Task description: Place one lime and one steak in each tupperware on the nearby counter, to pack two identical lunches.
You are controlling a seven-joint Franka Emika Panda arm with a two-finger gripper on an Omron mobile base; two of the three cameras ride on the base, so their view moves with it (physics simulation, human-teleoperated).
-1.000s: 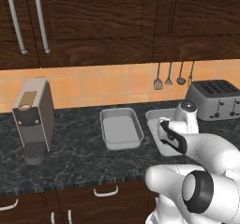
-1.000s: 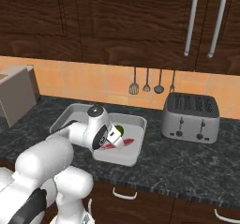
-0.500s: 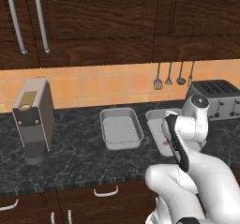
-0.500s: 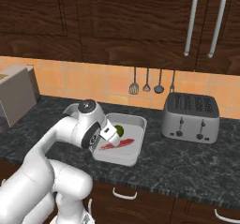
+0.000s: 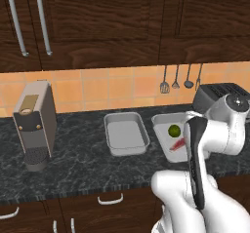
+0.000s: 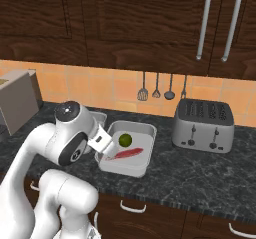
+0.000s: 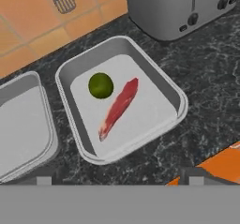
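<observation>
On the black marbled counter [image 7: 206,101], two pale trays side by side. In the tray nearer the toaster [image 7: 124,99], a lime [image 7: 101,85] and a steak [image 7: 118,108] close together, the lime toward the tiled wall, the steak lying slantwise on the tray floor just beside it. Just beside that tray, apart from it, the second tray [image 5: 126,132], bare inside. Above the filled tray, the gripper [image 7: 117,181], jaws spread wide and gripping nothing; in the hand view, the two dark fingertips [image 7: 43,180] low at the frame's bottom, one on each side, with lime and steak lying further out between their lines, clear of both. From the right base camera, lime [image 6: 124,140] and steak [image 6: 128,153] just past the white wrist, untouched. Behind the trays, the silver toaster [image 6: 203,126] and hanging utensils [image 6: 156,86] on the orange tiles; off to the left, a coffee machine [image 5: 35,125].
</observation>
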